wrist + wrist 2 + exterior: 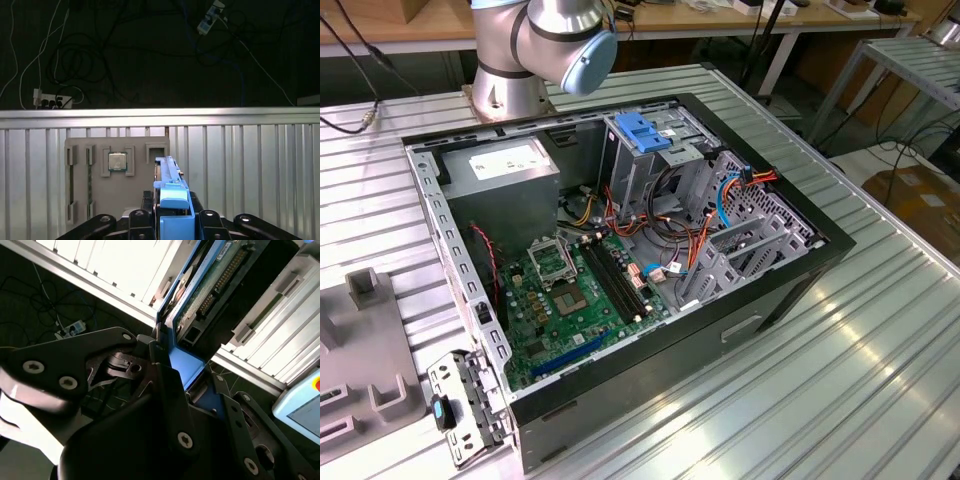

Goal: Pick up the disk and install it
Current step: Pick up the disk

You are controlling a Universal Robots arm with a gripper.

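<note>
Disk (212, 282): clenched in the pincer (186, 371), seen in both wrist views. Held on edge, gripped at one end by its blue plastic rail, with a dark finger pressed against either side. In the second wrist view, green circuit-board underside and a row of connector pins exposed, with the blue rail along the near edge. In the first wrist view, disk (170, 190) seen edge-on, projecting from the pincer (172, 212) out over the ribbed aluminium desk (250, 165). Contact with anything beneath cannot be told.

Fingers (162, 370): black, bolted linkage, closed on the rail.

Grey fixture plate (115, 195): flat on the desk just beyond the disk's far end; several slots and recesses, a square processor chip (117, 161) seated in one.

Computer case (770, 300): black, lying open-side up on the desk (880, 380) in the exterior view. Inside: green motherboard (570, 290), grey power supply box (505, 170) with a white label, orange and red cables (705, 240), light-blue bracket (642, 130) atop the drive cage.

Arm (550, 40): silver with a pale blue cap, base mounted behind the case.

Floor past the desk's edge: dark, strewn with loose leads and a white power strip (52, 102).
</note>
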